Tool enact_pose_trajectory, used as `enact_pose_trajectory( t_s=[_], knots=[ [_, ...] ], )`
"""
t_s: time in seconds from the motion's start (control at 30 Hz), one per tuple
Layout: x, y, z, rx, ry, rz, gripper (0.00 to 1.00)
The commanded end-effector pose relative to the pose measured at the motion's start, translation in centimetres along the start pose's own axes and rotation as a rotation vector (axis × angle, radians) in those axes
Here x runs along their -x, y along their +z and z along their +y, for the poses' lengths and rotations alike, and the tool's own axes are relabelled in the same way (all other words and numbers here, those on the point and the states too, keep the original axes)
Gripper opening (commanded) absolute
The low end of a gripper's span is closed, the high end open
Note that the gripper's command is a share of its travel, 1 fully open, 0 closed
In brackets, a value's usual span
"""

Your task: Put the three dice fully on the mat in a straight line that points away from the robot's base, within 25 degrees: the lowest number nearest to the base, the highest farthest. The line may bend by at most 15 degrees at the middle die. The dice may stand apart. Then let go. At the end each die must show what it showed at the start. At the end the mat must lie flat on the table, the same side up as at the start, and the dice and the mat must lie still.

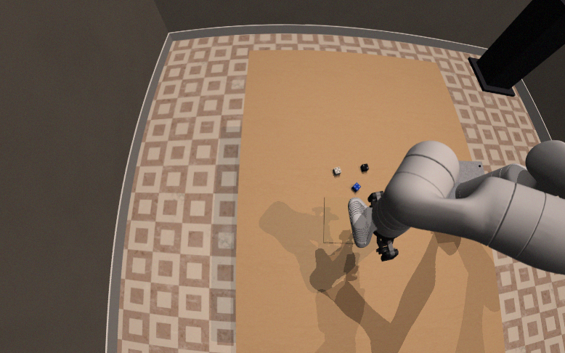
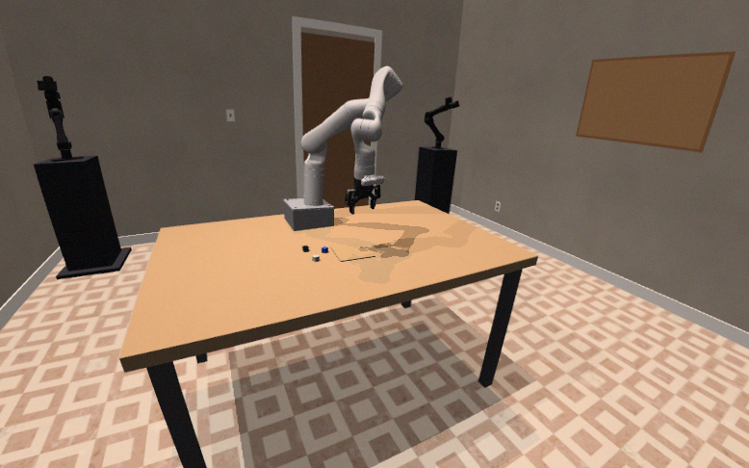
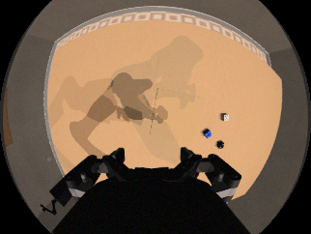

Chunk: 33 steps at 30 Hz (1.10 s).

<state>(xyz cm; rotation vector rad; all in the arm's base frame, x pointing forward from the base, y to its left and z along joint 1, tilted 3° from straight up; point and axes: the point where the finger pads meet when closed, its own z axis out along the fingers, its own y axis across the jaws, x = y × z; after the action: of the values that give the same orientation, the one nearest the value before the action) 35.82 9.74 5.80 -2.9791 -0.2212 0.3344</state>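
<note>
On the worktop (image 2: 238,285), all 3 dice sit off the mat (image 1: 332,219), just beside its edge: white die (image 1: 336,171), black die (image 1: 364,167) and blue die (image 1: 356,187), w/ blue closest to the mat. Pips too small to read tbh. Claw (image 2: 364,200) hangs above the worktop over the mat's base-side edge, fingers spread all the way, nothing in it.

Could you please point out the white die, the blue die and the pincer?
white die (image 1: 336,171), top view, its upper face
blue die (image 1: 356,187), top view, its upper face
pincer (image 2: 363,201), exterior view, between its open fingertips
</note>
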Motion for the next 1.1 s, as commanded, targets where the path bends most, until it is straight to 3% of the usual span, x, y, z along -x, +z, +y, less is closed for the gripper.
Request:
enact_pose_trajectory(
  t_s=[0.0, 0.13, 0.23, 0.37, 0.53, 0.7, 1.07],
  knots=[
    [1.3, -0.2, 3.6, -0.014, 0.155, 0.032, 1.0],
    [3.0, -0.2, 7.8, -0.014, 0.367, 0.095, 1.0],
    [3.1, -0.2, 8.1, -0.014, 0.381, 0.099, 1.0],
    [5.9, -0.2, 12.6, -0.007, 0.628, 0.162, 1.0],
    [8.8, 0.0, 15.7, 0.004, 0.822, 0.205, 1.0],
    [9.9, 0.1, 16.6, 0.008, 0.892, 0.218, 1.0],
    [10.0, 0.1, 16.7, 0.009, 0.897, 0.219, 1.0]
  ],
)
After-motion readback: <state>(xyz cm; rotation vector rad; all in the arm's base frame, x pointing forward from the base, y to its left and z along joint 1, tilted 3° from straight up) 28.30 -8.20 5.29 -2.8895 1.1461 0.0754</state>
